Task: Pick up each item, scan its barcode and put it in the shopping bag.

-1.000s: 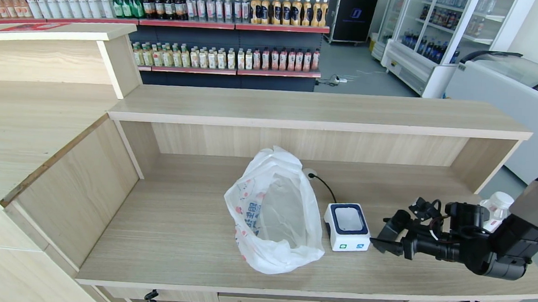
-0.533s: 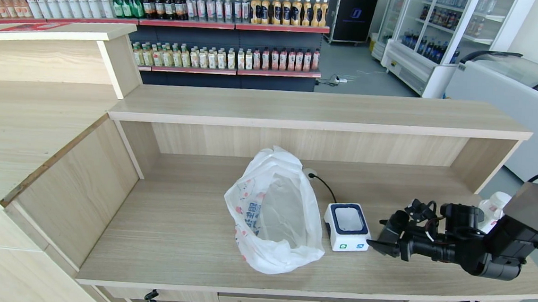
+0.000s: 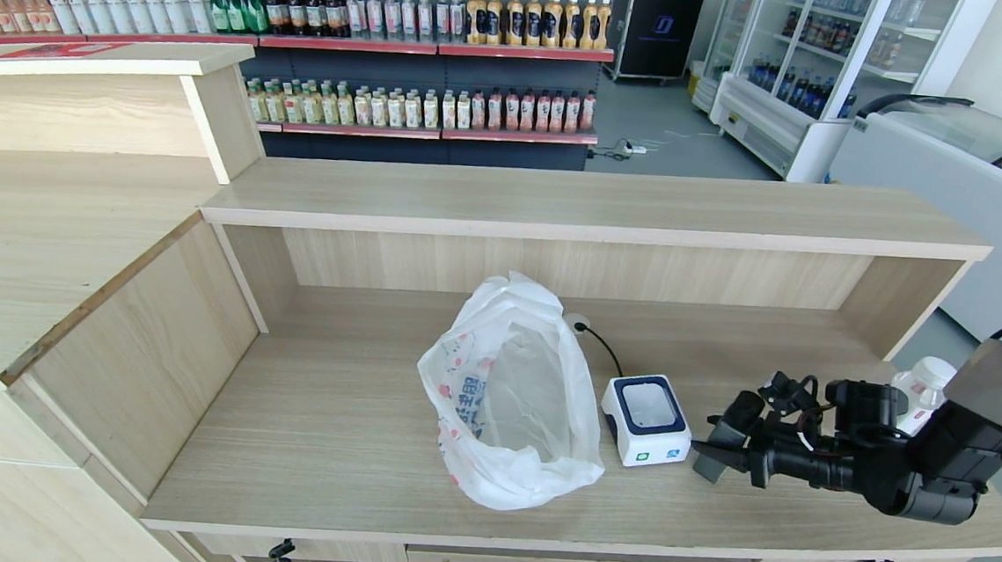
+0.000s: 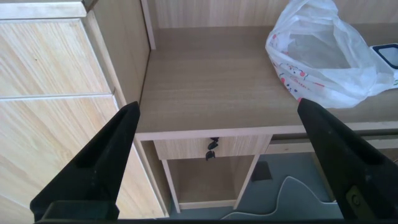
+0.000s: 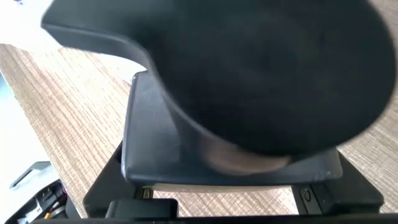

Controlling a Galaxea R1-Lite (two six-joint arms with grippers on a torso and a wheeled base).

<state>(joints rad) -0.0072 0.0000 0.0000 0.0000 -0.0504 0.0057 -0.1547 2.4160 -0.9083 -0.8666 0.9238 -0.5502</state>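
Since half a second ago, the right claw has been partly closed, and the scanner appears to have been turned very slightly to the left. The bag and the bottle have not been moved.

The right claw is held low over the bench, turned on its side, just right of the scanner. Its two fingers are seen apart, and something dark is gripped between them. Whether the scanner is touched by them cannot be told.

The shopping bag is set near the middle of the bench, its mouth open and its inside seen bare, with the scanner just beside it on the right. A black cable is led from the scanner toward the far wall of the bench.

A white bottle is placed at the far right of the bench, partly hidden behind the right arm.

The left claw is held off the near left corner of the bench, fingers spread wide, nothing between them. From there the shopping bag is seen well apart from it.
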